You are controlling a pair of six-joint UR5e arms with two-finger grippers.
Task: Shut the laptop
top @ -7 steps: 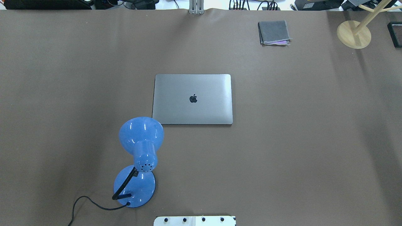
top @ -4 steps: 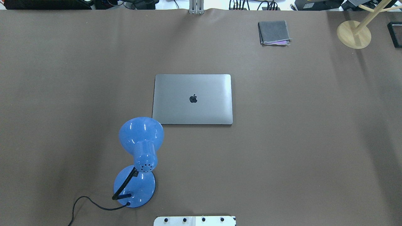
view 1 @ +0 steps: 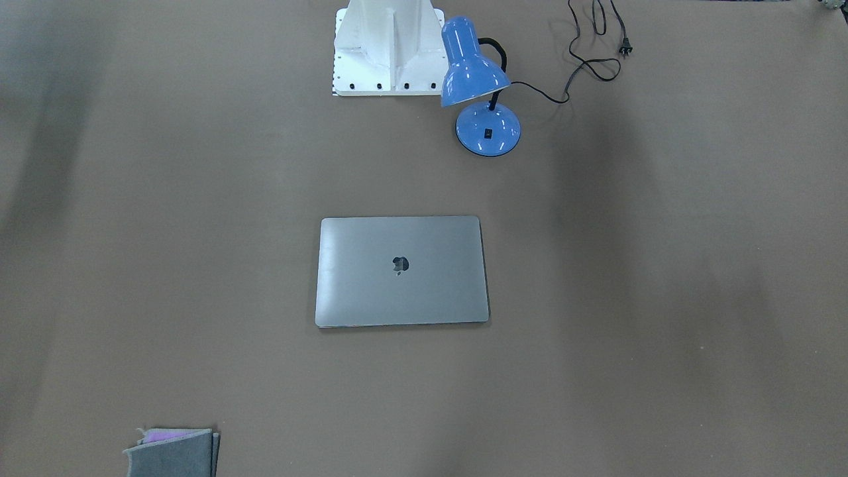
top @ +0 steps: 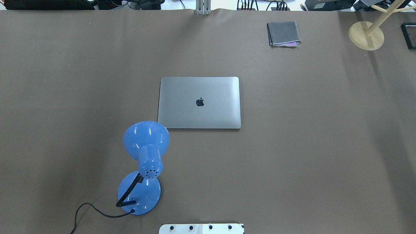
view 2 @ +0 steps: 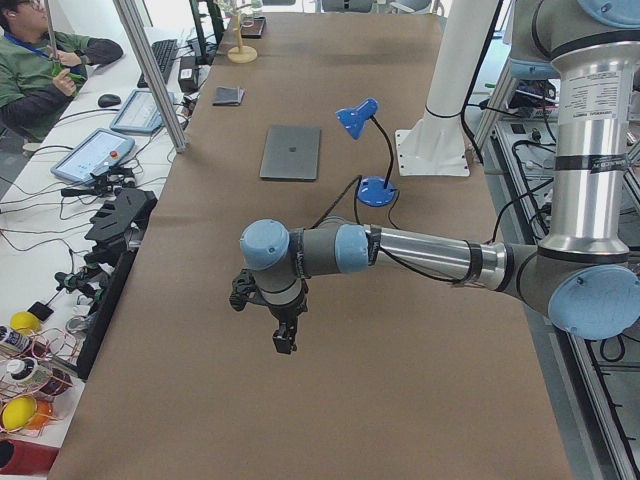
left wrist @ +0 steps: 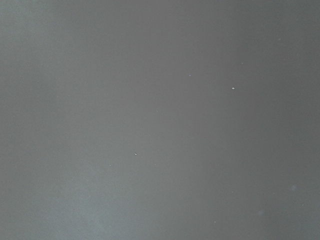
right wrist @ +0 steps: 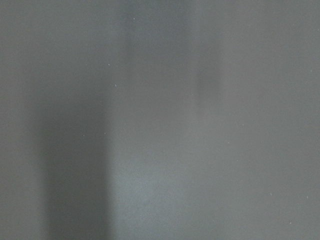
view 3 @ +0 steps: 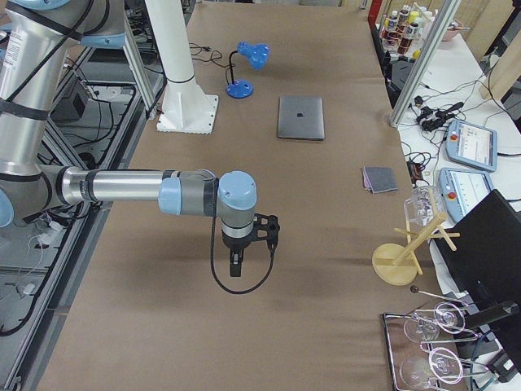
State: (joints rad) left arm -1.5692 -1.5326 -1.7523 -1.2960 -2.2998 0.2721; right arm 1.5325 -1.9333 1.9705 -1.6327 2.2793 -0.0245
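The left arm reaches out level over the table (top: pixel 308 130) from the robot's side, its wrist bent so that the left tool (view 2: pixel 285 343) points straight down over bare brown surface. It shows only in the side view from the table's end, and there I cannot tell whether its fingers are apart or together.

The right arm mirrors that pose at the other end: forearm level, right tool (view 3: pixel 235 269) hanging straight down above bare table. Its fingers' state cannot be told either. Both wrist cameras show only plain, blurred table surface.

The laptop (top: pixel 199 102) lies flat in the middle of the table with its lid down, the dark apple logo facing up. It is well apart from both tools.

A blue desk lamp (top: pixel 146 139) stands just beside its near left corner. A folded grey cloth (top: pixel 283 33) lies near the far edge.
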